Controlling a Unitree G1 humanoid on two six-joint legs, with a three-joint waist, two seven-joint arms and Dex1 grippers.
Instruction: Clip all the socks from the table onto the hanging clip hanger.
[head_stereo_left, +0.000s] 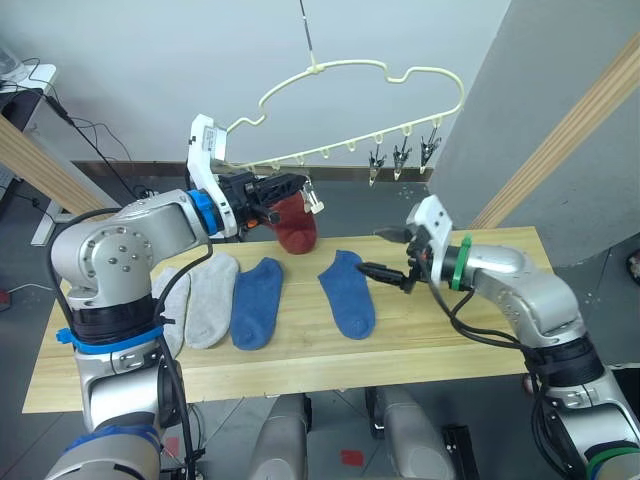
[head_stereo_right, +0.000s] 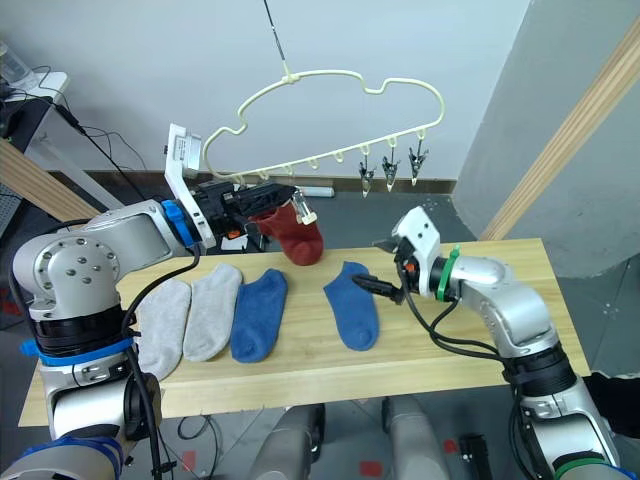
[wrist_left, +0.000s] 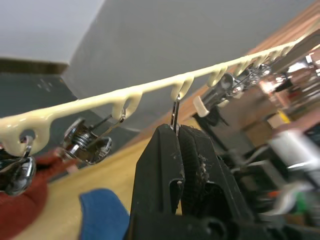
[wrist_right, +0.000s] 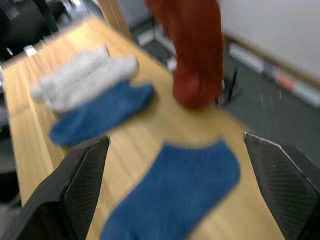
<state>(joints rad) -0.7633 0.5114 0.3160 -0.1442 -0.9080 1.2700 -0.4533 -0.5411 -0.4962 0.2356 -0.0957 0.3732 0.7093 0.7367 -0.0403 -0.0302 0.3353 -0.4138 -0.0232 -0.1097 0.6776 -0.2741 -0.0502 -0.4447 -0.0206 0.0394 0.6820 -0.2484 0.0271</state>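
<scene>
Left gripper (wrist_left: 176, 131) pinching a clip wire under the hanger (head_stereo_left: 362, 68) bar

Red sock (head_stereo_left: 297, 224) is hanging from the hanger's left end, above the table (head_stereo_left: 470, 340). Right gripper (head_stereo_left: 385, 252) is hovering wide open, empty, beside the right blue sock (head_stereo_left: 348, 291). Left blue sock (head_stereo_left: 257, 300) and two grey socks (head_stereo_left: 198, 298) are lying flat on the table

Left arm raised, elbow bent, forearm reaching across toward the middle. Our left pincer (head_stereo_left: 297, 186) is held up high, well above bench level, its two black fingers (wrist_left: 172, 165) pressed together with no gap between them, nipped on a thin metal wire loop. Right arm lower, forearm angled inward, a green band at the wrist. Our right pincer (head_stereo_left: 390, 252) points toward the left arm, its fingers (wrist_right: 82, 182) spread wide apart, nothing between them.
</scene>
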